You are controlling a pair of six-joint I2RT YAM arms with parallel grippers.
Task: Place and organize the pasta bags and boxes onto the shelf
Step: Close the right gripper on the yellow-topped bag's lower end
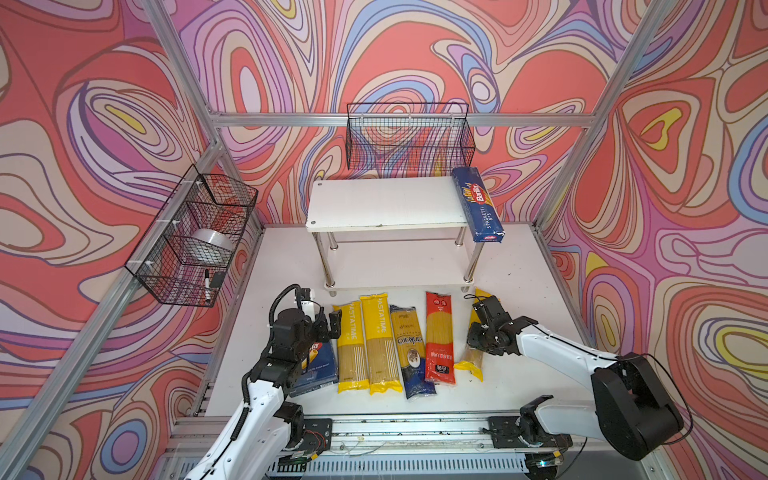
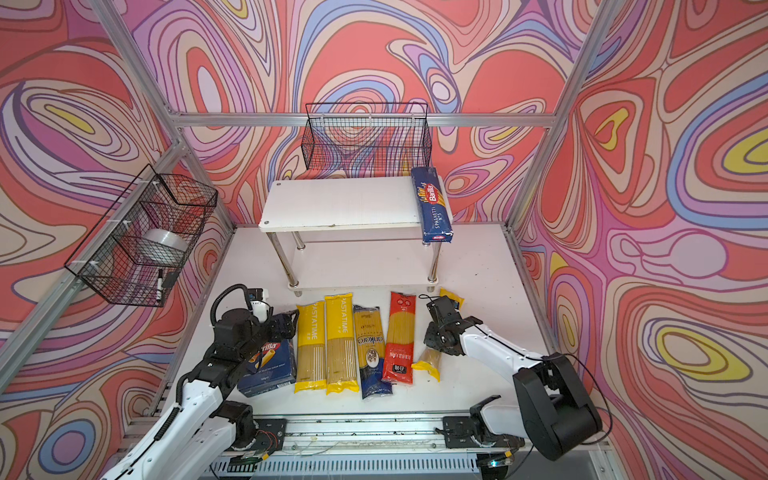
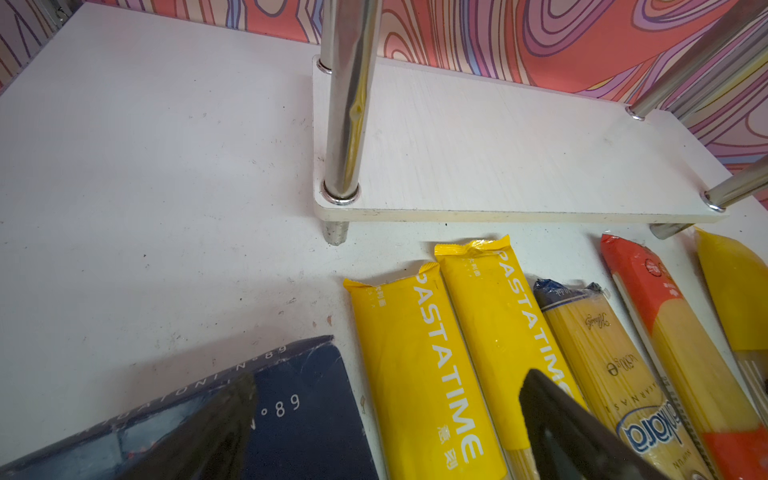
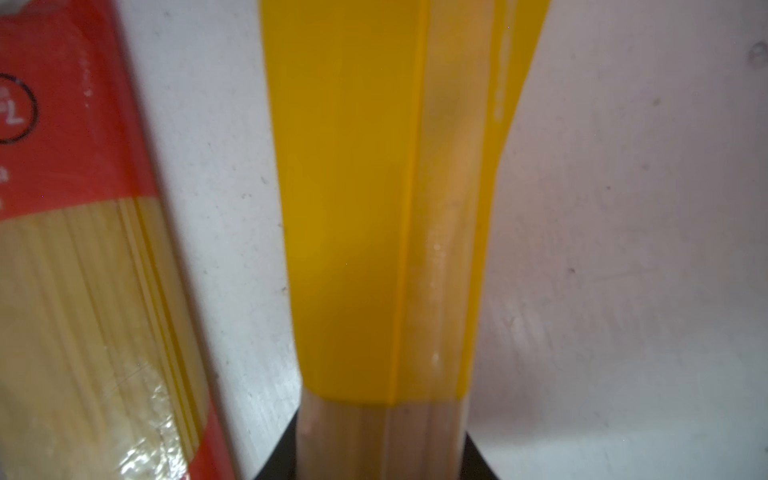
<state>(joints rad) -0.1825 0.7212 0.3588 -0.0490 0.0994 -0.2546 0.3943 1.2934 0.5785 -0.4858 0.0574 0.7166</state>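
Barilla box [image 1: 478, 203] at the right edge of the shelf [image 1: 386, 203] reads "SPAGHETTI N°5"; 2 bags [image 1: 352, 345] read "PASTATIME". Right fingers [image 4: 286, 461] pinch a yellow bag [image 4: 353, 208], label hidden; left fingers [image 3: 561, 424] spread.

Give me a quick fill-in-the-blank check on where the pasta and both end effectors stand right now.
The Spaghetti n.5 box lies on the shelf's ___ board. The right end effector is shut on a ___-ended bag. The left end effector hovers near the wide Barilla box with jaws ___.
Missing words: top; yellow; open.
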